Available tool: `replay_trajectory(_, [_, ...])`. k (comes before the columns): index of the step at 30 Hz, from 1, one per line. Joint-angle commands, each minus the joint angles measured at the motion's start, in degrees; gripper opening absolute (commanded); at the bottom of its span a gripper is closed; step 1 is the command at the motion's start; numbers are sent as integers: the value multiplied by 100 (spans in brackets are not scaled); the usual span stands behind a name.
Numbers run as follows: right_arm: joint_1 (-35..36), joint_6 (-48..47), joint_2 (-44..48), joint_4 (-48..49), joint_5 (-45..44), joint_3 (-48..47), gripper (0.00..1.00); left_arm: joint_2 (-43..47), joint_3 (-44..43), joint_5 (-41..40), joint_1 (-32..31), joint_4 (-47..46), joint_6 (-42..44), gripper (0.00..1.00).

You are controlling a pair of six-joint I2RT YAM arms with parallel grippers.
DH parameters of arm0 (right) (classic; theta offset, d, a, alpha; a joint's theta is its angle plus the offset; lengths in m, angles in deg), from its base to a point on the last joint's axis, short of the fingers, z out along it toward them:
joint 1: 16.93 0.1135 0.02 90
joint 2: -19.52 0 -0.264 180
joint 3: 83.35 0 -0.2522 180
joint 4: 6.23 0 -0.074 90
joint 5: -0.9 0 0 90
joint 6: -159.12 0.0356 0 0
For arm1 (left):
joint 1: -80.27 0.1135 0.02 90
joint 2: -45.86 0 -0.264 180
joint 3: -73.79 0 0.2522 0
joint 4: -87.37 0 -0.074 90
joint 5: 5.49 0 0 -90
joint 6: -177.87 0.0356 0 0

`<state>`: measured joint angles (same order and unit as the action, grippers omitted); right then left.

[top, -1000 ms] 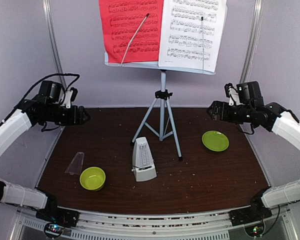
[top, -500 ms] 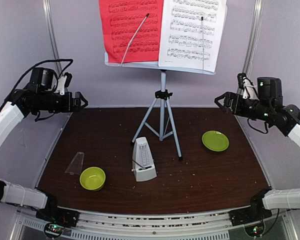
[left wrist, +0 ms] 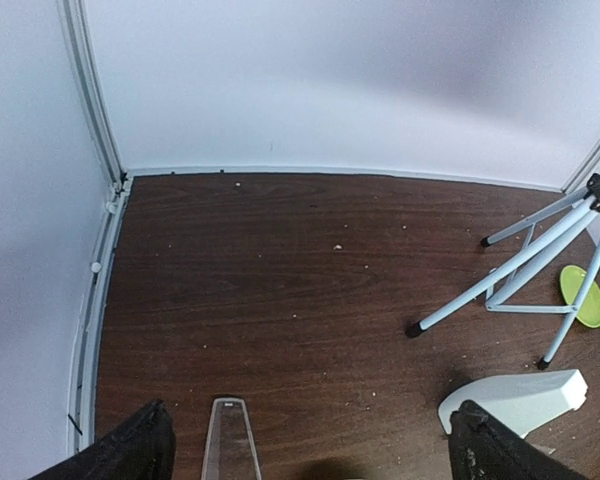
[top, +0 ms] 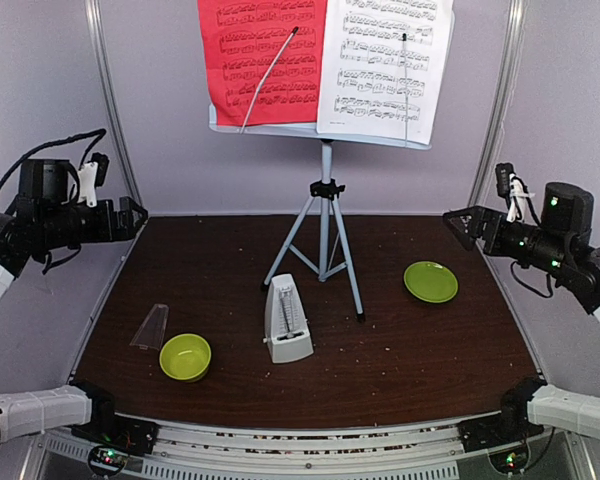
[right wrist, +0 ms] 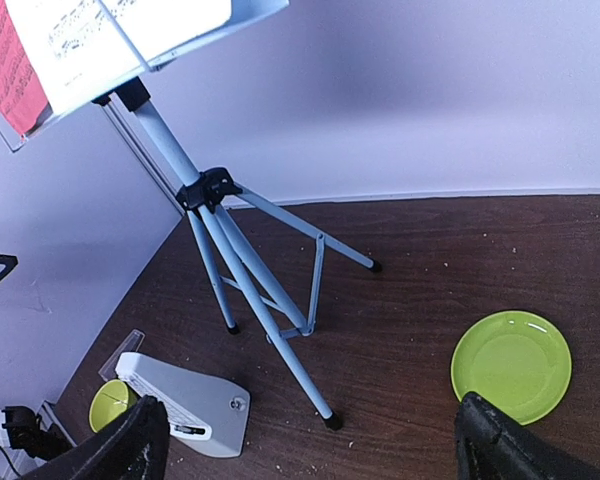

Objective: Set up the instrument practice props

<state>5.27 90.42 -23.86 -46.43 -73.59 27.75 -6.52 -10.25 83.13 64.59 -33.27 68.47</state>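
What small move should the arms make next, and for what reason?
Probably park both arms: red sheet and white sheet sit on the music stand, the metronome stands upright, its clear cover lies apart, and the left gripper and right gripper are open, empty.

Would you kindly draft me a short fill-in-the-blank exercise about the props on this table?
1. On the music stand, the red sheet hangs to the ____ of the white sheet.
2. The clear cover sits beside the lime-green ____, apart from the metronome.
3. Right of the stand lies a lime-green ____.
4. The left gripper and right gripper both have their jaws ____.

Missing words: left; bowl; plate; open.
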Motion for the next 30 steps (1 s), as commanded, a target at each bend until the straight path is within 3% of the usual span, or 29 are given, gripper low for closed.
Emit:
replay_trajectory(1, [-32,175,386,332,83,496,100,317,375,-483,57,34,-167,98])
replay_trajectory(16, [-34,754,1199,915,14,2262,100,978,1900,-640,59,11,-772,98])
replay_trajectory(30, [-31,852,1266,1044,23,2524,100,890,2160,-944,58,-28,-1193,98])
